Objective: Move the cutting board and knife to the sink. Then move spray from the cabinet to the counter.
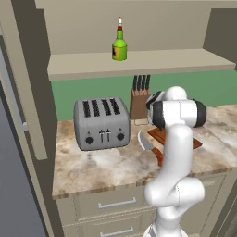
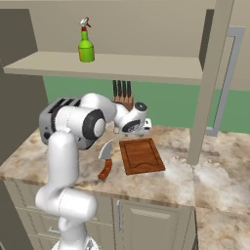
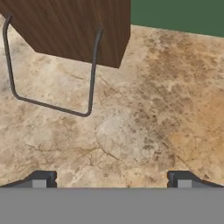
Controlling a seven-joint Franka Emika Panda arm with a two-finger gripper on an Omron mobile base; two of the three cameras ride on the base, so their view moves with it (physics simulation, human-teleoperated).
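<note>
The reddish-brown cutting board (image 2: 141, 155) lies flat on the marbled counter (image 2: 171, 180), and in the left base view my arm covers most of it. To its left lies the knife (image 2: 106, 158), silver blade pointing to the back; the knife (image 1: 147, 142) also lies right of the toaster. The green spray (image 1: 119, 46) stands upright on the cabinet shelf (image 1: 139, 62); the spray (image 2: 86, 46) is high above my hand. My gripper (image 2: 143, 130) hangs just behind the board's far edge, open and empty. In the hand view the gripper (image 3: 113, 181) faces bare counter. The sink is out of view.
A grey toaster (image 1: 102, 122) stands at the counter's left. A wooden knife block (image 2: 123, 95) with black-handled knives stands at the back; the block's base (image 3: 74, 26) and its wire foot sit just ahead of my fingertips. An open cabinet door with a bar handle (image 2: 224, 83) hangs on the right.
</note>
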